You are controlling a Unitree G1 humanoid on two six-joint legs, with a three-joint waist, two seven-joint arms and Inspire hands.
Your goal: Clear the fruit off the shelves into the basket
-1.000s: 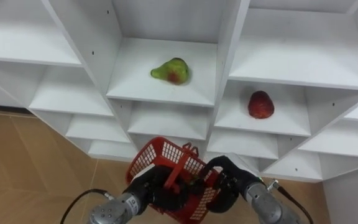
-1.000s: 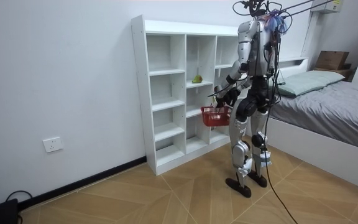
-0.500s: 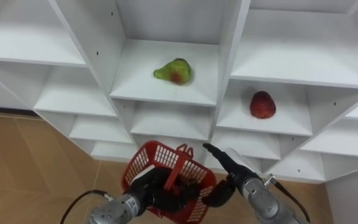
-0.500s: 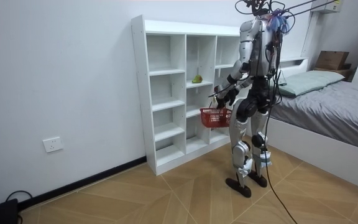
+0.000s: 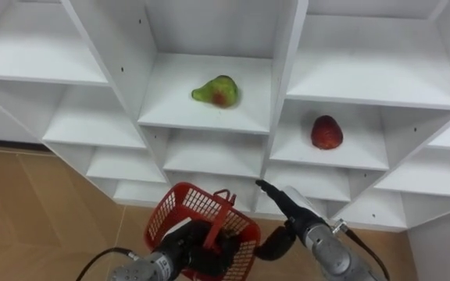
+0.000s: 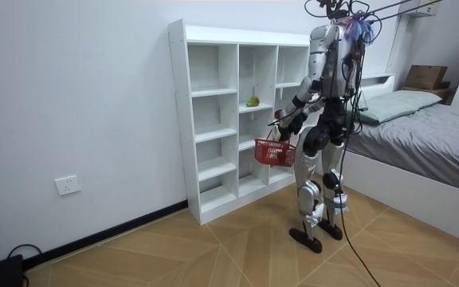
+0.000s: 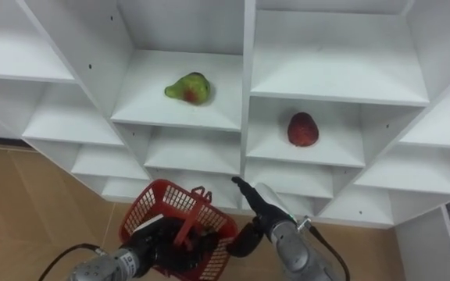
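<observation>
White divider (image 5: 287,70) — between pear (image 5: 216,90), red fruit (image 5: 326,133)

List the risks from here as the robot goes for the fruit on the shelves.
1. The open right hand points up from below the red fruit. Rising, it might knock the shelf edge in front.
2. Its straight fingers could nudge the red fruit or the pear, and either may roll off its shelf.
3. The red basket, gripped by the left hand, hangs tilted, so dropped fruit might bounce out.
</observation>
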